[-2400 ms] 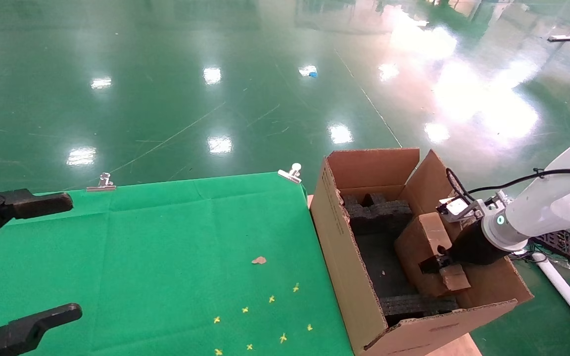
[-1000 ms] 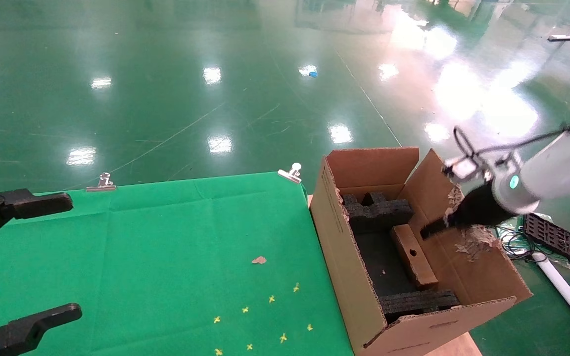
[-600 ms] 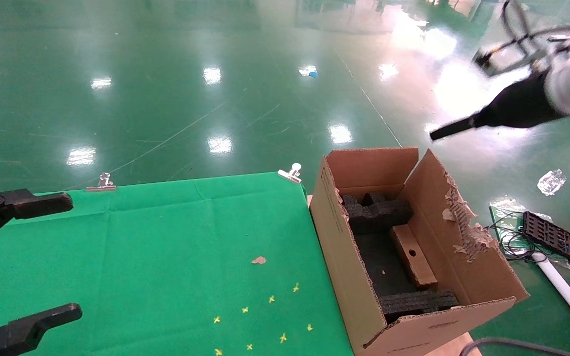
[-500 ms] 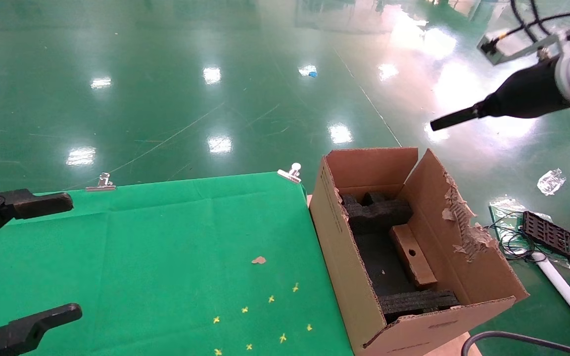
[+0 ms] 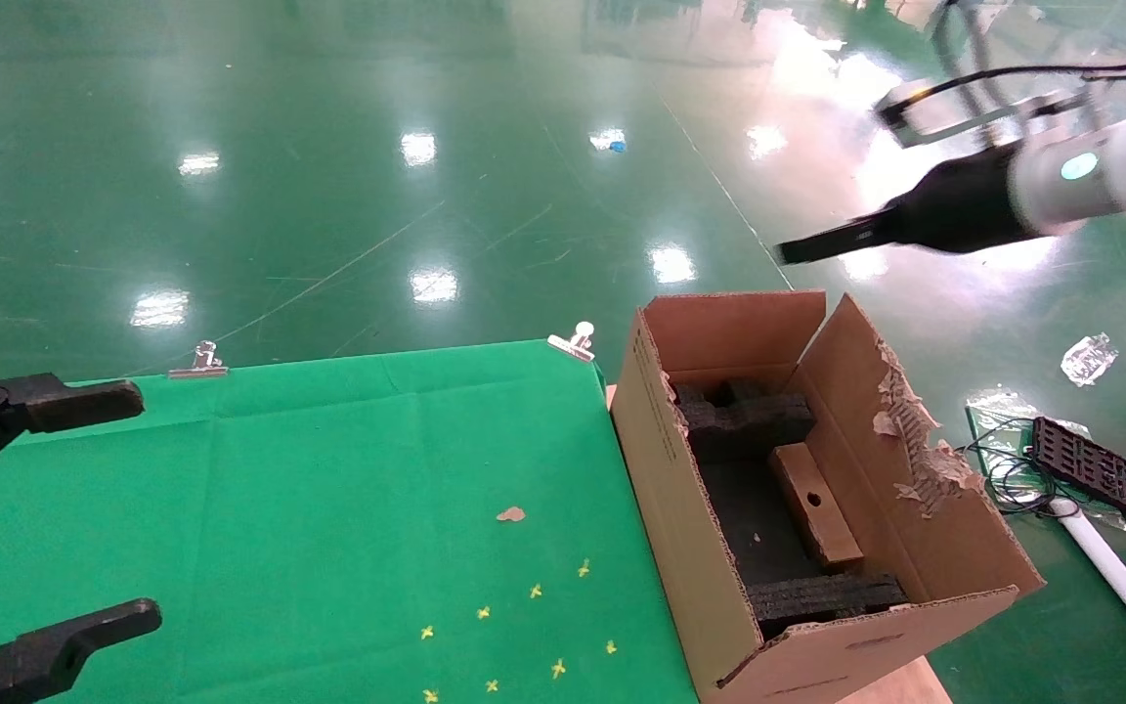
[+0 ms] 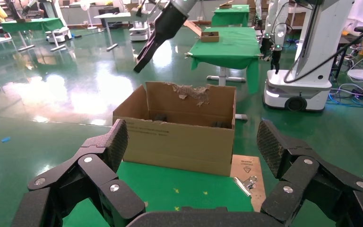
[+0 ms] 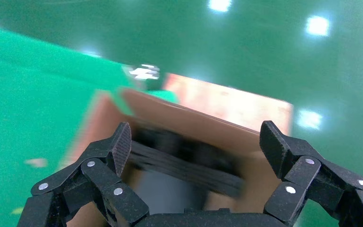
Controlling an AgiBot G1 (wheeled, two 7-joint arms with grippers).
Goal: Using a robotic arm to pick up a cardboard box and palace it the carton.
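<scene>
The small cardboard box with its round hole lies inside the carton, on black foam and against the right-hand wall. The carton stands open at the green table's right end, its right flap ragged and torn. My right gripper hangs high above the carton's far edge, open and empty, on the white robotic arm. In the right wrist view the right gripper looks down at the blurred carton. My left gripper is parked open over the table's left edge, facing the carton.
Green cloth covers the table, held by binder clips at the far edge. Yellow cross marks and a cardboard scrap lie on it. A black tray with cables and a white pole sit on the floor at right.
The right gripper let go of the cardboard box inside the carton, rose out of it, and has now swung left above the carton's far edge. The left arm has not moved.
</scene>
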